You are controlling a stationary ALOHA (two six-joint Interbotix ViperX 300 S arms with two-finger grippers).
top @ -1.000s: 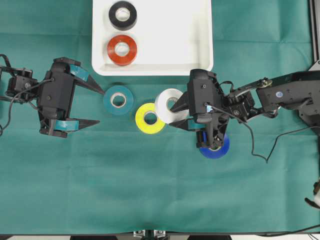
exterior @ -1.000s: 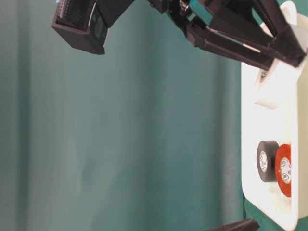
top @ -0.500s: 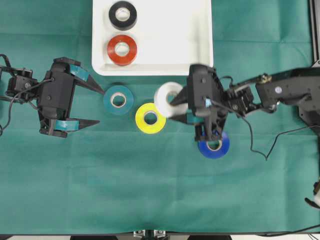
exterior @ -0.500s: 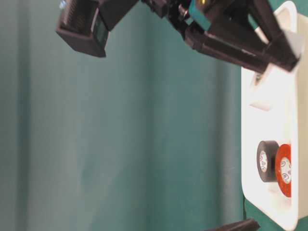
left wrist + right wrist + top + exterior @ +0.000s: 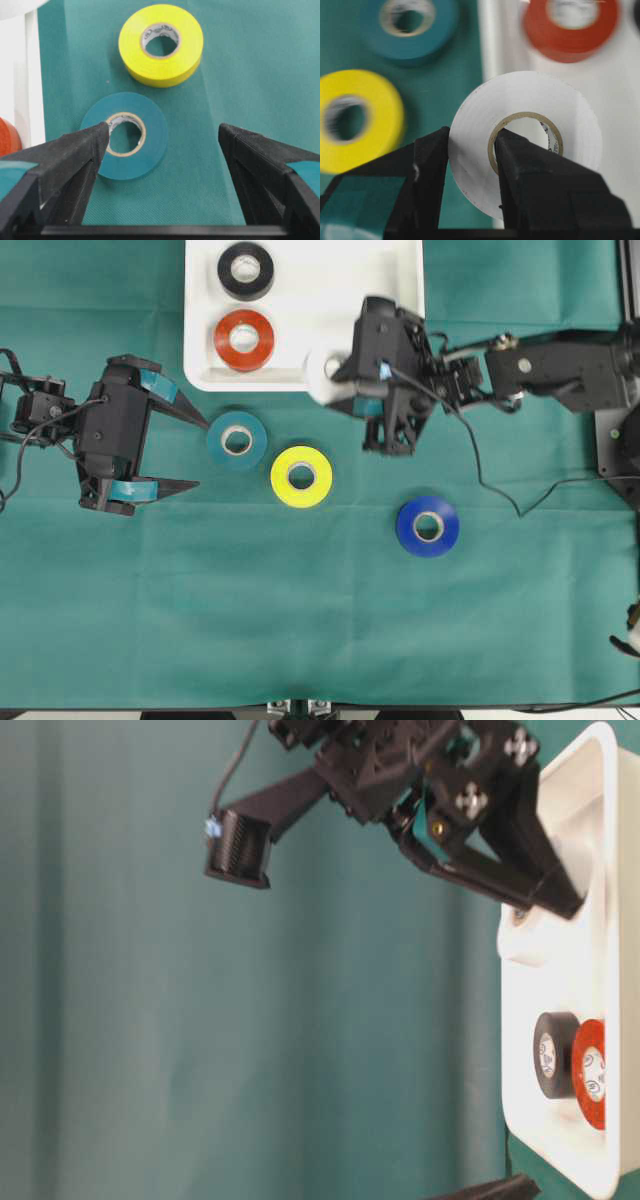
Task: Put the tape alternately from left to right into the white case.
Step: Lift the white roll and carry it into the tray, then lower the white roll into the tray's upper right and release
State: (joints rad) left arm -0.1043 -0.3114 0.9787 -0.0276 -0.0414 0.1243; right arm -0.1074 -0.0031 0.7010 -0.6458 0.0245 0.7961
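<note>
The white roll [image 5: 520, 142] of tape sits pinched through its wall in your right gripper [image 5: 335, 380], over the white case's [image 5: 400, 330] near rim. Black [image 5: 246, 270] and red [image 5: 244, 339] lie along its left edge. Your left gripper [image 5: 195, 453] gapes beside teal [image 5: 237, 440].

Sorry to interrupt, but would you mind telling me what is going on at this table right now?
The right gripper holds the white roll over the front rim of the white case, where the black roll and red roll already lie. The left gripper waits open beside the teal roll. Yellow and blue rolls remain on the cloth.
</note>
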